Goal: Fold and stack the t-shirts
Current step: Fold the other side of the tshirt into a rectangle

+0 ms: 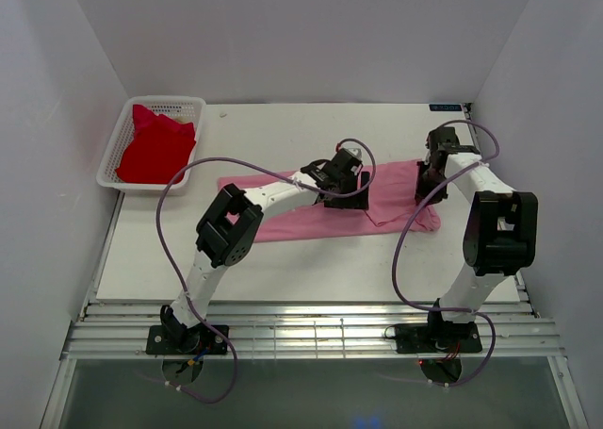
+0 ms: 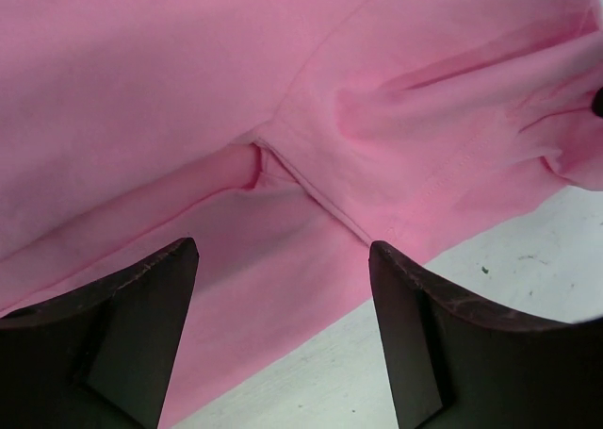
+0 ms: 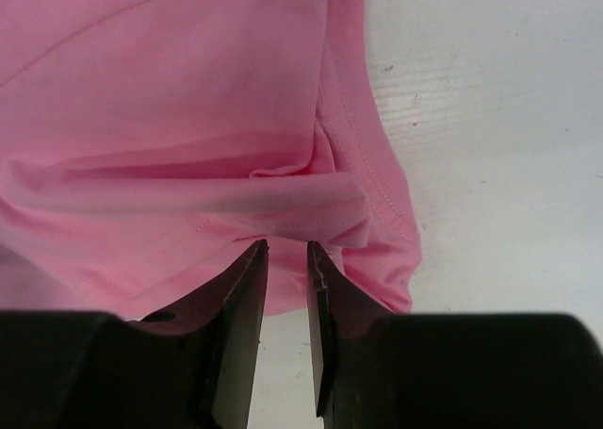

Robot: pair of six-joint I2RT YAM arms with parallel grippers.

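Top external view: the pink tee (image 1: 301, 217) lies in a long band across the table (image 1: 283, 278), under both grippers.

The left gripper (image 2: 283, 250) hangs over the middle of the band. Its fingers are spread wide with nothing between them. Just ahead of its tips a sleeve seam meets the body of the tee, and a soft crease runs off toward its left finger. By its right finger the tee's edge gives way to bare table.

The right gripper (image 3: 287, 248) is at the band's right end. Its fingers are drawn close, leaving a narrow slot that looks bare. Straight ahead of its tips a raised fold of pink cloth ends right at them, but I cannot tell whether it touches them. To the right of the tips runs the stitched hem, then bare table.

The red tee (image 1: 155, 146) lies bunched in the basket (image 1: 193, 101), well apart from the left gripper, off to its left and beyond it.
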